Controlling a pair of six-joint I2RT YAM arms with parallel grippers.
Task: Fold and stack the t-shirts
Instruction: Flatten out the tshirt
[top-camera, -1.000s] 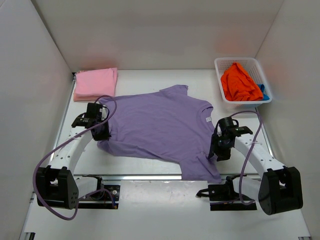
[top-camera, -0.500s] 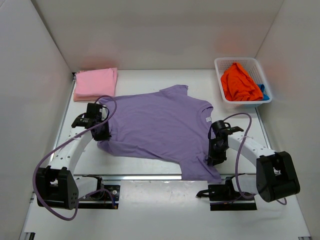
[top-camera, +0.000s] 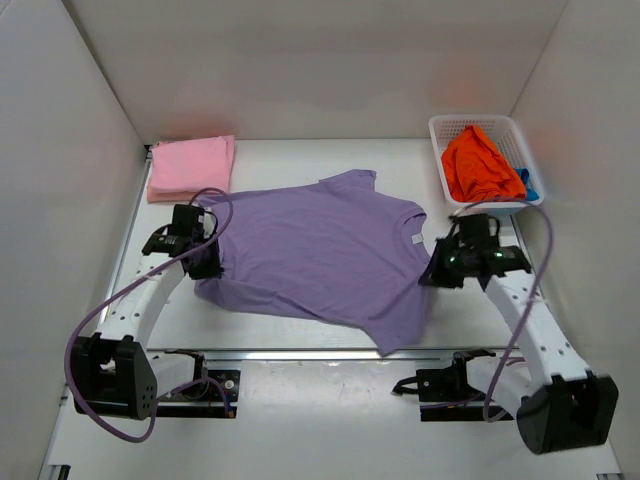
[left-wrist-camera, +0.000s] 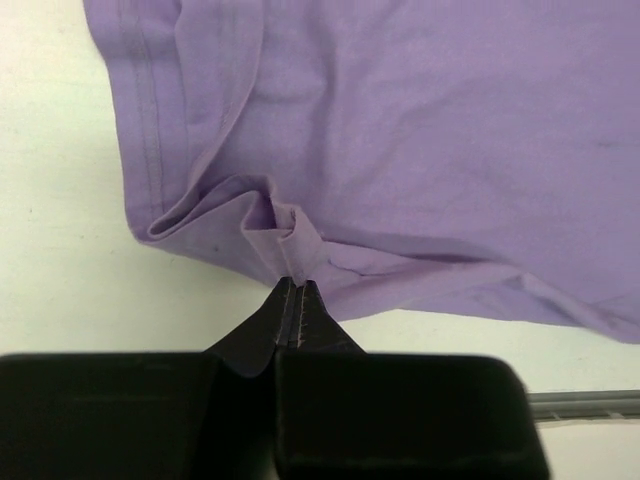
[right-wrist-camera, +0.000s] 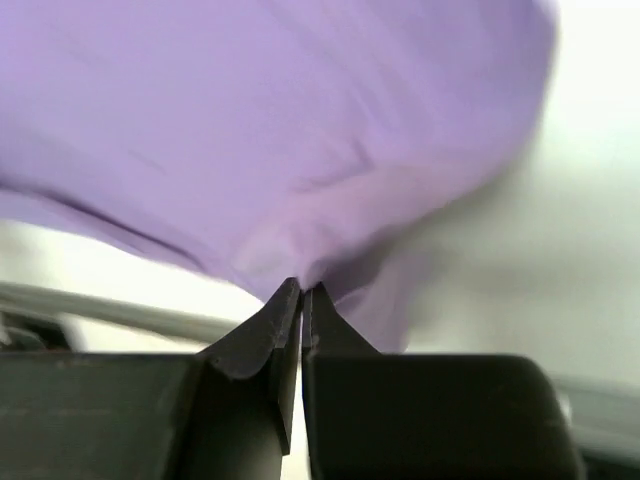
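Left end effector (top-camera: 205, 268) sits at the near-left edge of the purple t-shirt (top-camera: 320, 250), its fingers pressed together on a small ridge of cloth. The left wrist view shows the tips (left-wrist-camera: 297, 292) nipping a folded tuck right where the stitched edge doubles under. I judge this grip is meant to give that arm a corner it can carry over in a fold.

At the far-left corner of the worktop (top-camera: 400, 170) lies the pink t-shirt (top-camera: 190, 167), folded into a neat rectangle. It looks like the base of the stack, so the purple one probably belongs on top of it.

The purple t-shirt is spread flat across the middle of the worktop. Its neck opening, with the white neck label (top-camera: 413, 238), faces right.

On the shirt's right edge, the right end effector (top-camera: 435, 276) is also clamped on purple cloth. The right wrist view is blurred, but it shows the tips (right-wrist-camera: 300, 295) closed, with fabric bunched and hanging from them. The cloth there appears drawn up off the worktop. With both edges pinched, the shirt can be lifted and folded evenly.

At the far right stands the white basket (top-camera: 470, 119), holding the crumpled orange t-shirt (top-camera: 480, 170). A bit of the blue t-shirt (top-camera: 530, 190) shows beside it. Both are yet to be folded.
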